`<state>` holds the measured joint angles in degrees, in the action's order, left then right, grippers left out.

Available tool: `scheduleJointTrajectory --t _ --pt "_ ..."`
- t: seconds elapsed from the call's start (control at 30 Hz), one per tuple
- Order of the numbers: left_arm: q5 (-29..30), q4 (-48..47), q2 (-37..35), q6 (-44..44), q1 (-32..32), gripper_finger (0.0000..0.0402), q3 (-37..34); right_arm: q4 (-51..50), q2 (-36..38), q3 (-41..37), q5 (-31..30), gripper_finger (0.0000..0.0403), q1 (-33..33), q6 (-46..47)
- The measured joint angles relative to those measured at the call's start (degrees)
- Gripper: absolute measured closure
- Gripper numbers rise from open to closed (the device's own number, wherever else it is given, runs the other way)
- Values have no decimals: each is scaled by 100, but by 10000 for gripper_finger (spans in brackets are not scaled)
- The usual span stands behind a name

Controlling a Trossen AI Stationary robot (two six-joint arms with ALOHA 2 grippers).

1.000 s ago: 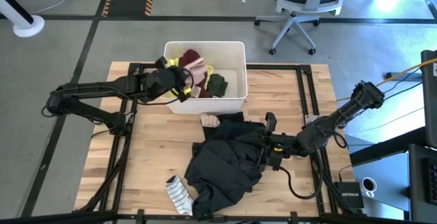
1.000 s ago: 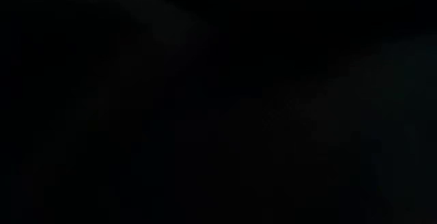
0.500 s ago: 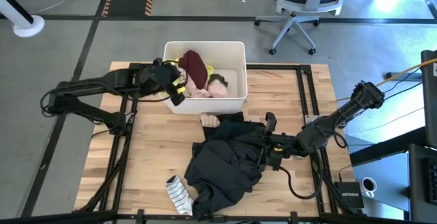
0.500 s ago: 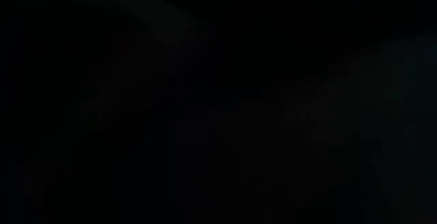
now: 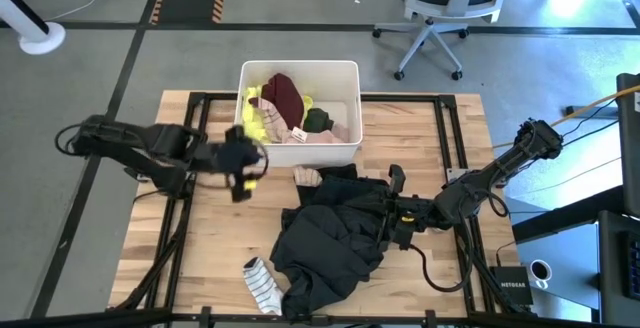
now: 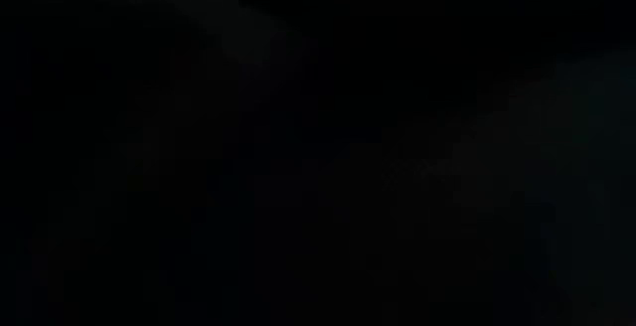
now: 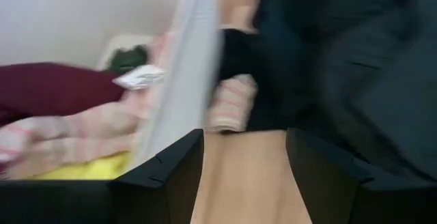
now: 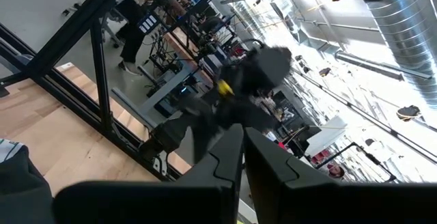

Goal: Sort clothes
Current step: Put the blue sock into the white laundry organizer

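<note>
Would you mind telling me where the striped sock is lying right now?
In the high view, the striped sock lies on the table's near edge, left of centre, touching the lower left corner of the black garment.

White bin (image 5: 345,73), wooden table (image 5: 215,238), office chair (image 5: 440,8), floor fan base (image 5: 40,36)

Only one text can be read. In the high view, a small black box (image 5: 517,288) stands at the lower right, beside the table, and it carries the word "NETGEAR" in white letters. In the left wrist view, a white tag (image 7: 140,78) lies by the end of the maroon garment (image 7: 54,89), but its print is too blurred to read.
</note>
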<state>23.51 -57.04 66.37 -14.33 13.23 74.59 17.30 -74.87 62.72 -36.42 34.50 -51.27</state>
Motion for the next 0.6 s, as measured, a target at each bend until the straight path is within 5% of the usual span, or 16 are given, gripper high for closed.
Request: scheduleJointTrajectory --t 0.6 --pt "-47 497 552 -1442 2640 199 -627 242 -2 0 -1 370 -2 -311"
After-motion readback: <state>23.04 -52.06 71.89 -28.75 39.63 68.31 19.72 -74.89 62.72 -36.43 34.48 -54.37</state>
